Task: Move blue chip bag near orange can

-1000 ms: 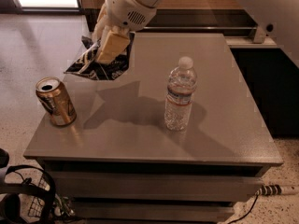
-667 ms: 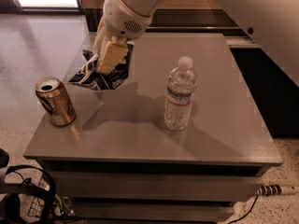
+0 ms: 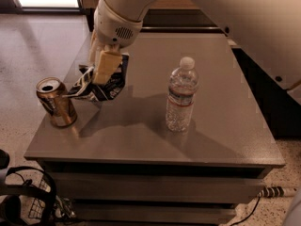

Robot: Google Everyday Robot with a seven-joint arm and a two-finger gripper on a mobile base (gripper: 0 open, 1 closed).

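Note:
The blue chip bag (image 3: 101, 86) is a crumpled navy foil bag with white patches, held at the left of the grey table (image 3: 141, 135). My gripper (image 3: 104, 68) is starting to open on the bag's top and holds it low over the table. The orange can (image 3: 56, 102) stands upright near the table's front left corner, just left of the bag. The bag's left tip reaches close to the can's top; I cannot tell whether they touch.
A clear plastic water bottle (image 3: 181, 95) stands upright at the table's middle right. My white arm (image 3: 235, 18) crosses from the upper right. Black cables and a wire object (image 3: 28, 201) lie on the floor at the lower left.
My gripper has carried the blue chip bag forward and down, from the table's far left side to right beside the orange can. The can and bottle have not moved.

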